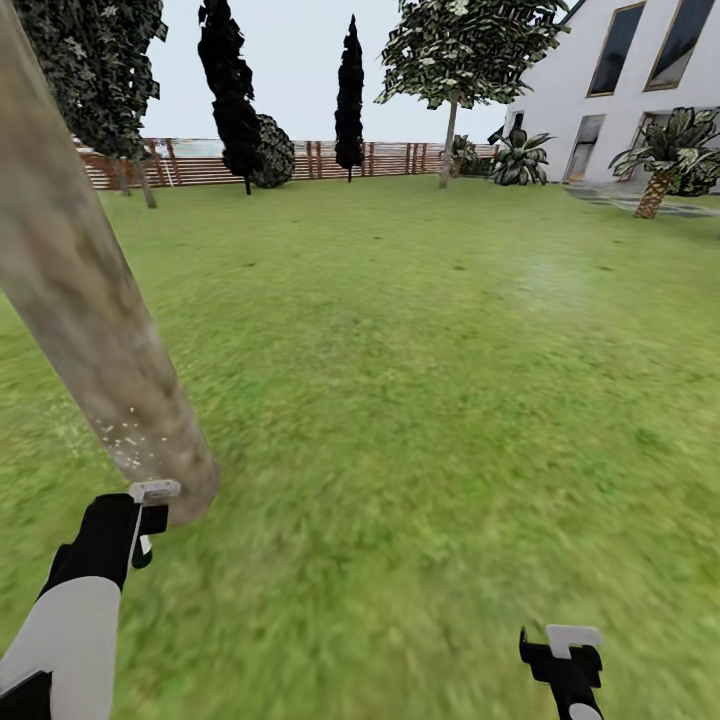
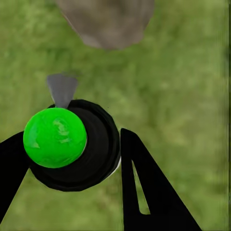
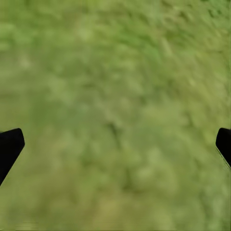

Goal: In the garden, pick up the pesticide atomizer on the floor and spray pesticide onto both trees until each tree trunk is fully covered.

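Jaws grip atomizer (wrist); head: trunk specks.

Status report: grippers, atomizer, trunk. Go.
Left gripper shut on atomizer, nozzle toward the trunk. Right gripper open, empty over grass. White specks low on trunk only. Nothing in the way.

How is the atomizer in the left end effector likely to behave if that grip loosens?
The atomizer looks round and smooth, so it could probably slip or rotate between the left end effector's fingers. Dropped on the grass, it would likely tip and roll slightly.
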